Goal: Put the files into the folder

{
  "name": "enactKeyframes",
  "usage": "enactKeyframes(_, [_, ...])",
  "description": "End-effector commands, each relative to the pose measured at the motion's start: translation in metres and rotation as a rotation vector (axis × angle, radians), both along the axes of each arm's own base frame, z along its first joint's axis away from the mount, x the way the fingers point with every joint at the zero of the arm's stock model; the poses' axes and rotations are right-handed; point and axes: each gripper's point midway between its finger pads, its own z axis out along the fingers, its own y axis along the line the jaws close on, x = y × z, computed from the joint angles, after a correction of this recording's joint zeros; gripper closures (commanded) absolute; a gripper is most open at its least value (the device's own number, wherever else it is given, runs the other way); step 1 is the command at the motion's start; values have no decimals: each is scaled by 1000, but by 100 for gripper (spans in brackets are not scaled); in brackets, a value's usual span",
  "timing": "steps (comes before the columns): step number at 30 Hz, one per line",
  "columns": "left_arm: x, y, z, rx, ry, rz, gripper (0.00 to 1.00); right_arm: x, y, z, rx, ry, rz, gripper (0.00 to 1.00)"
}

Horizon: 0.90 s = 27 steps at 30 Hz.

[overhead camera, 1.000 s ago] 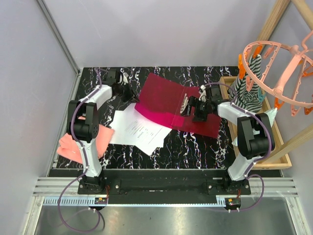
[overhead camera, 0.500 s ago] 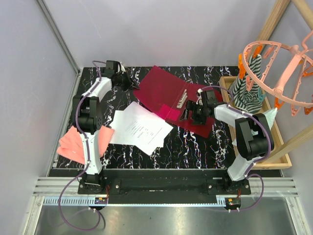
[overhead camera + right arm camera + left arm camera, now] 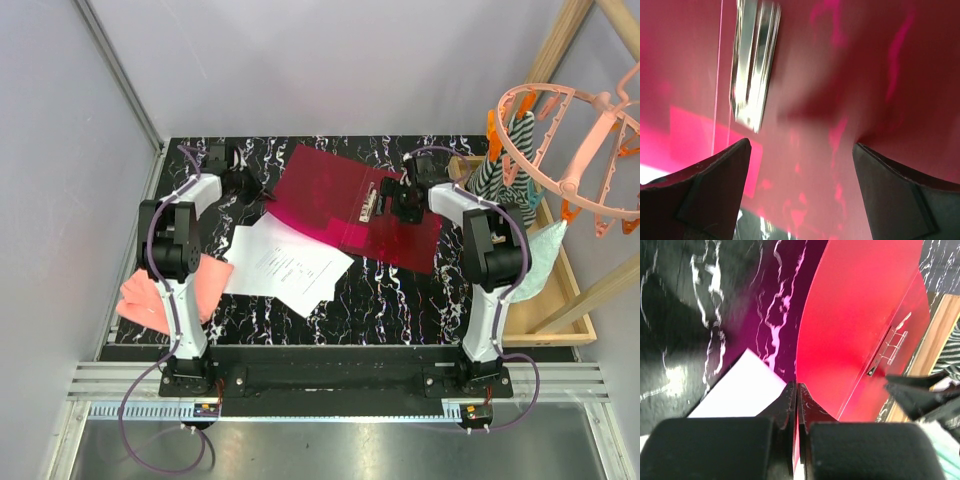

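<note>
Pinching the cover edge of the open folder (image 3: 340, 195).
Clamped tight in the left tool (image 3: 796, 390); right tool (image 3: 800, 146) gaping empty over the other half; files (image 3: 285, 262) alongside.

On counter (image 3: 400, 300), toward 12 o'clock: folder (image 3: 330, 185), opened, clip (image 3: 372, 205) along its spine. At 7 o'clock of folder, just beside its near-left edge: files (image 3: 285, 265). At 9 o'clock of files, by counter's left edge: cloth (image 3: 150, 290). At folder's 9 o'clock edge, clamped on it: left tool (image 3: 262, 192). Over folder's 3 o'clock half, just right of clip, fingers apart: right tool (image 3: 403, 208). Beyond counter at 3 o'clock: tray (image 3: 560, 338).
</note>
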Motion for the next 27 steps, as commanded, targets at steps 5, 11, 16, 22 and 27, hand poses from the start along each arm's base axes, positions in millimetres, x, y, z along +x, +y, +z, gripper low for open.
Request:
enactKeyframes(5, [21,-9,42,-72,-119,74,100,56,-10,-4,-27,2,-5,7])
enactKeyframes(11, [25,-2,42,-14,-113,80,94,75,2,53,-51,-40,7,8])
enactKeyframes(16, [14,27,80,127,-170,109,53,39,18,118,-76,-90,-32,7])
enactKeyframes(22, [-27,56,147,275,-257,164,24,-52,57,112,-21,-26,29,3])
enactKeyframes(27, [-91,35,150,279,-303,54,26,-136,100,89,162,63,101,3])
